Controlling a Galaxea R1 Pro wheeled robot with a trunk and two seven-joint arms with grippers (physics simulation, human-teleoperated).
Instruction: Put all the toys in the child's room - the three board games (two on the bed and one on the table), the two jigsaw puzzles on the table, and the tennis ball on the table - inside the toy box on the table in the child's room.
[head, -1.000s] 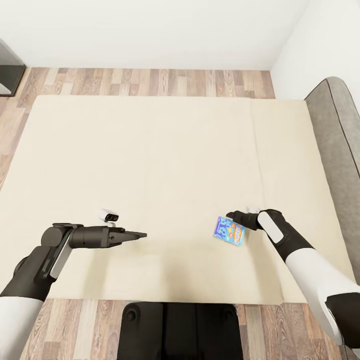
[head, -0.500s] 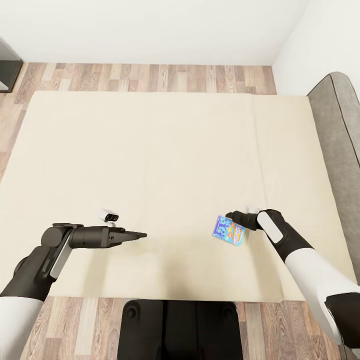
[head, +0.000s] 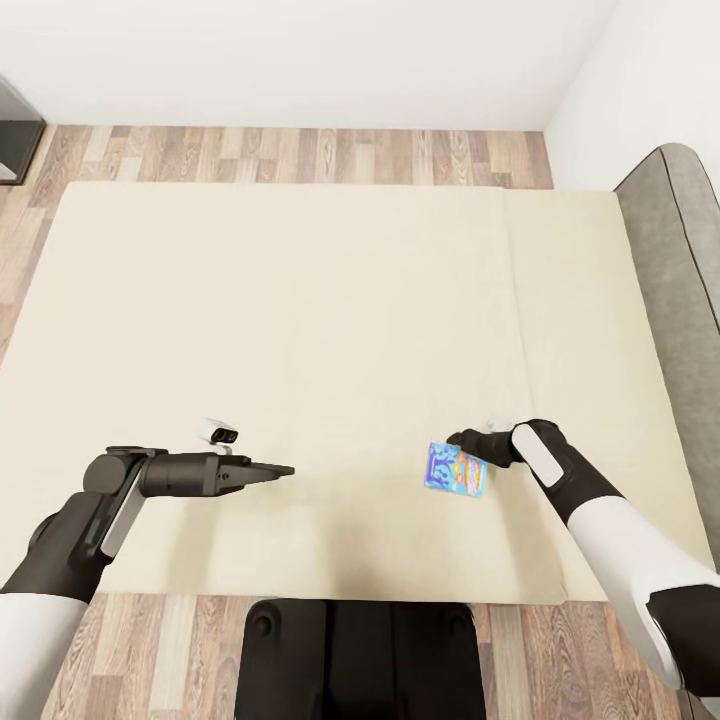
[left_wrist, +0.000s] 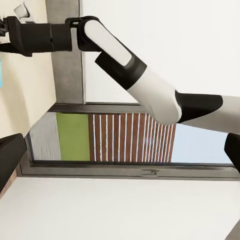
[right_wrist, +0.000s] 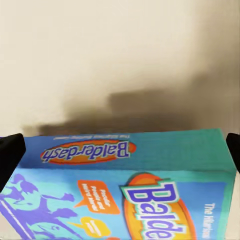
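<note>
The small blue printed cardboard game box (head: 456, 470) lies on the plain beige mattress of the bed (head: 300, 320), not gripped by the black right gripper (head: 470, 441), whose fingertips (right_wrist: 11, 150) flank the box. The left gripper (head: 275, 469) hovers nearby with nothing in it; its opening is unclear.

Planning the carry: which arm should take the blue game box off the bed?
Right. The right gripper is already at the blue board game on the bed; the left gripper points at bare mattress.
</note>
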